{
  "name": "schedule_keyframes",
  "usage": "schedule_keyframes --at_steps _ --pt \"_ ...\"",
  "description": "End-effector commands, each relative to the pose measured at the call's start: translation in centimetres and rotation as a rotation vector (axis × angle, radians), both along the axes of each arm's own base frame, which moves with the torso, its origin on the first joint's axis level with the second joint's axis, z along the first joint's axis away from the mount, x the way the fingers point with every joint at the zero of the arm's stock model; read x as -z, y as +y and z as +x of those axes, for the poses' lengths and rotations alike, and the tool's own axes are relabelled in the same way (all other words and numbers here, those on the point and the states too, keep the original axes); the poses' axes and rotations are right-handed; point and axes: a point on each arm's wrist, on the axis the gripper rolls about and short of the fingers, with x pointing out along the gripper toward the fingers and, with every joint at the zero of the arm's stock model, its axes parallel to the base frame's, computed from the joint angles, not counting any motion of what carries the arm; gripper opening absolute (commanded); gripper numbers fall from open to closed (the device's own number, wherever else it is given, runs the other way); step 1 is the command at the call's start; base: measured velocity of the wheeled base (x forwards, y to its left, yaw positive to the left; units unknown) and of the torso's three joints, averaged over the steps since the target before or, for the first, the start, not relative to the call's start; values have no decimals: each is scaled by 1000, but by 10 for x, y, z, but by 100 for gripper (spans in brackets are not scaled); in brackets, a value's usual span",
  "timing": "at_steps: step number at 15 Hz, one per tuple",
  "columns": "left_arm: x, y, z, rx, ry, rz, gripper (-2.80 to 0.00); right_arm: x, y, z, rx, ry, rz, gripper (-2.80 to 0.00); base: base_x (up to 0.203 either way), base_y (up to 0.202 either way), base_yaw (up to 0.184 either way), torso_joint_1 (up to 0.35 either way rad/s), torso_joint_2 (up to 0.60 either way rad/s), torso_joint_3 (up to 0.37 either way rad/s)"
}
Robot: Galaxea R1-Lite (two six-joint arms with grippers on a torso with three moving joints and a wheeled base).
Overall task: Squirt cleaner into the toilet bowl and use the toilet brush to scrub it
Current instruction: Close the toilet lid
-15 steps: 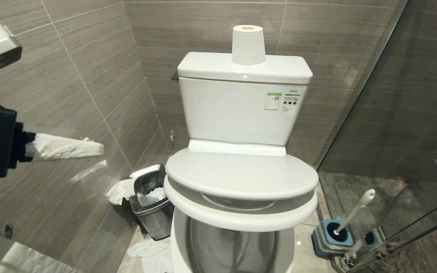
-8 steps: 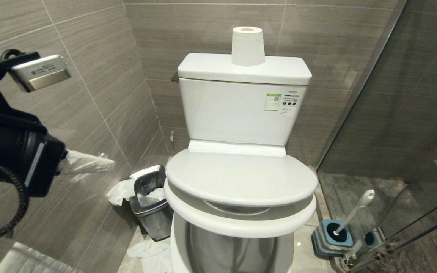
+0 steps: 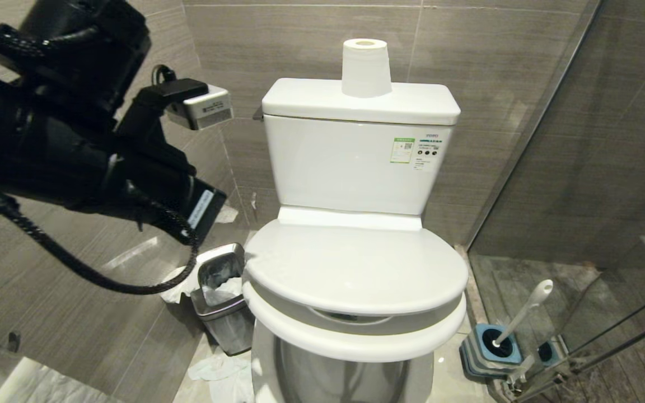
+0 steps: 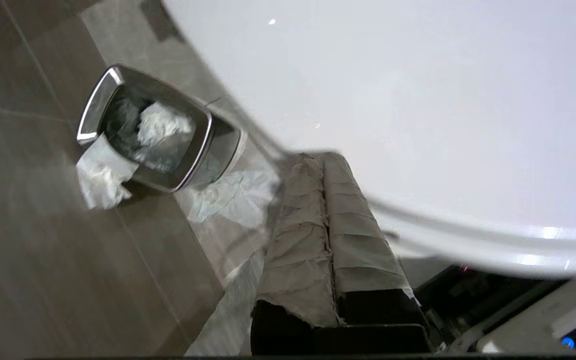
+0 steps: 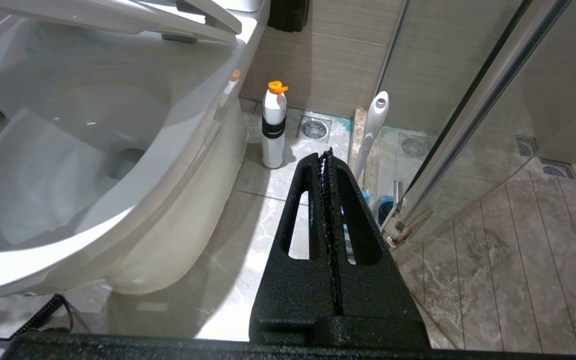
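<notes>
Nearest, the right gripper (image 5: 329, 165) hangs parked low beside the toilet, its black fingers pressed together on nothing. Just past it a white bottle with an orange cap (image 5: 273, 125) stands on the floor against the toilet bowl (image 5: 68, 165), probably the cleaner's container. I cannot make out any blue liquid in the bowl for certain.

The toilet brush (image 3: 524, 313) sits untouched in its blue-grey holder (image 3: 490, 350) on the floor to the right of the toilet, handle leaning up and right.

The main change is on the left. Over the last second the left arm has swung from the left edge of the head view inward and downward. It now fills the upper left, near the tank (image 3: 356, 162). The left gripper (image 4: 320, 162), its fingers wrapped in tissue and closed on nothing else, points at the left rim of the lid (image 3: 356, 263), above the steel bin (image 3: 221, 296). Whether it touches the rim I cannot tell.

The lid and the seat (image 3: 356, 336) have also sunk: their front edges reach further over the bowl than a second ago, though both hang short of it.

So the opening is narrowing. Lid and seat likely need raising before any squirting or scrubbing.

A paper roll (image 3: 365, 67) stands farthest, on the tank.
</notes>
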Motion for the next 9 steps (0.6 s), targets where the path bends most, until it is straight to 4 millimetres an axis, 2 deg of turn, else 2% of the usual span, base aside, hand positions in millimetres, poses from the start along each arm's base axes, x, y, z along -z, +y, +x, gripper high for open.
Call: schedule_keyframes --at_steps 1,5,9 --pt "21 -39 18 27 25 -6 -280 0 0 0 0 1 0 -280 0 0 0 0 0 0" --pt "37 -68 31 7 -9 -3 -280 0 0 0 0 0 0 -280 0 0 0 0 0 0" --pt "58 -77 34 10 50 63 -280 0 0 0 0 2 0 -280 0 0 0 0 0 0"
